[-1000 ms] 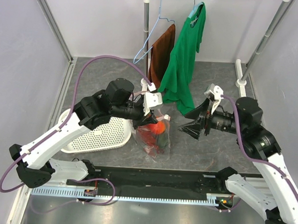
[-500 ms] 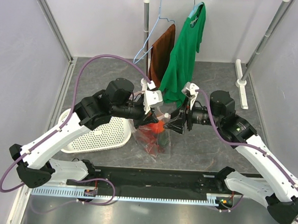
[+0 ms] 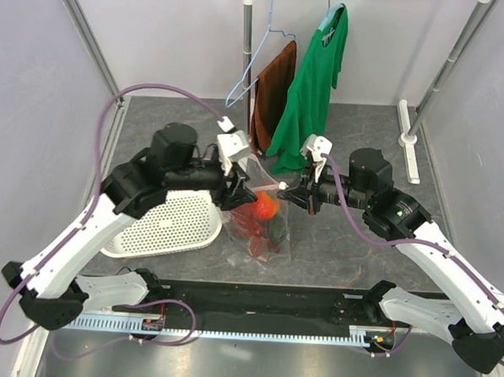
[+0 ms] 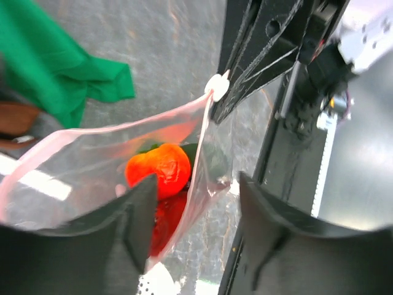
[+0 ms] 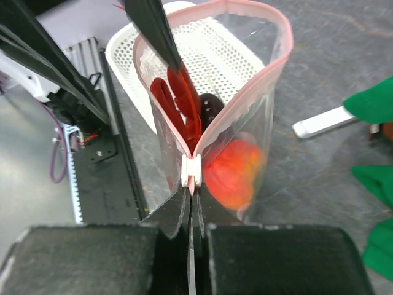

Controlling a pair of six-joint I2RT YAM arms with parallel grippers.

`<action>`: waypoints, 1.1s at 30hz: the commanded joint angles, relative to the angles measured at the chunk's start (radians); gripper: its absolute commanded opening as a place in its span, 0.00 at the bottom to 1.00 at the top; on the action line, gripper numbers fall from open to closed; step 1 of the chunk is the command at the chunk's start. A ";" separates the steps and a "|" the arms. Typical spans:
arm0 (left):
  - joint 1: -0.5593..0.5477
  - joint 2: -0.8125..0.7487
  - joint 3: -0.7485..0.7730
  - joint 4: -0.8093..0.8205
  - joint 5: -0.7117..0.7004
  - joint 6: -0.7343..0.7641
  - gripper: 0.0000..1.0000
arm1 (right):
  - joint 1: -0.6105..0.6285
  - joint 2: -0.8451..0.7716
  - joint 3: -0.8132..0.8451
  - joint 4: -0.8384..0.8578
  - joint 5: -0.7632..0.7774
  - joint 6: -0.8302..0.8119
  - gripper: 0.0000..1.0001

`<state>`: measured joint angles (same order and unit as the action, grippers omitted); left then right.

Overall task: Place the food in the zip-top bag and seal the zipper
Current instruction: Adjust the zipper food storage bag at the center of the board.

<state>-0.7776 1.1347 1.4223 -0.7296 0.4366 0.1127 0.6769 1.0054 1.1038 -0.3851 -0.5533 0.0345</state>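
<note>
Pinching the zipper (image 5: 245,93) end just beside its white slider (image 5: 191,169) in the clamped right pincer (image 5: 191,206), facing along the gaping mouth toward the wide-spread left pincer (image 4: 195,184) at the far rim, with food (image 5: 236,172) inside the hanging zip-top bag (image 5: 255,138).

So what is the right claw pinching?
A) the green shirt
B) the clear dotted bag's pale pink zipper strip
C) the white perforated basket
B: the right claw is shut on the pale pink zipper strip of the clear dotted bag, just beside its small white slider.
</note>
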 commanded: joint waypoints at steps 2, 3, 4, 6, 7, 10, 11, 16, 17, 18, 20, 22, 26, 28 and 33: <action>0.076 -0.121 0.020 0.024 -0.016 -0.018 0.70 | 0.000 0.024 0.139 -0.006 0.004 -0.136 0.00; 0.081 -0.128 0.020 0.009 -0.028 0.001 0.69 | 0.001 0.025 0.145 -0.011 -0.006 -0.149 0.00; 0.087 -0.141 0.020 -0.005 -0.042 0.033 0.62 | 0.000 0.027 0.148 -0.017 -0.013 -0.157 0.00; 0.115 -0.142 0.026 -0.050 -0.096 0.045 0.50 | 0.000 0.022 0.145 -0.031 -0.017 -0.168 0.00; 0.133 -0.139 0.032 -0.060 -0.116 0.036 0.34 | 0.000 0.021 0.140 -0.032 -0.017 -0.177 0.00; 0.251 -0.135 0.036 -0.097 -0.098 0.024 0.20 | 0.000 0.019 0.140 -0.040 -0.022 -0.180 0.00; 0.303 -0.125 0.041 -0.117 0.007 0.041 0.20 | 0.000 0.019 0.140 -0.041 -0.022 -0.183 0.00; 0.316 -0.089 0.043 -0.299 0.189 0.256 0.24 | 0.000 0.012 0.137 -0.054 -0.027 -0.211 0.00; 0.316 -0.082 0.040 -0.326 0.207 0.298 0.26 | 0.001 0.010 0.136 -0.061 -0.030 -0.228 0.00; 0.316 -0.070 0.037 -0.343 0.221 0.383 0.27 | 0.000 0.007 0.133 -0.063 -0.031 -0.235 0.00; 0.316 -0.059 0.027 -0.370 0.244 0.444 0.27 | 0.000 0.001 0.123 -0.063 -0.033 -0.248 0.00; 0.316 -0.032 0.029 -0.396 0.290 0.542 0.28 | 0.000 -0.001 0.120 -0.066 -0.037 -0.251 0.00; 0.316 0.017 0.041 -0.432 0.395 0.669 0.28 | 0.000 -0.001 0.119 -0.066 -0.040 -0.257 0.00; 0.314 0.054 0.056 -0.439 0.431 0.688 0.28 | 0.000 -0.001 0.119 -0.066 -0.040 -0.257 0.00; 0.302 0.096 0.087 -0.482 0.530 0.781 0.31 | 0.000 -0.002 0.120 -0.069 -0.042 -0.260 0.00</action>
<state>-0.4660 1.2194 1.4528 -1.1591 0.8188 0.7486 0.6769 1.0286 1.1934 -0.4946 -0.5682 -0.2005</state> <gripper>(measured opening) 0.296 0.010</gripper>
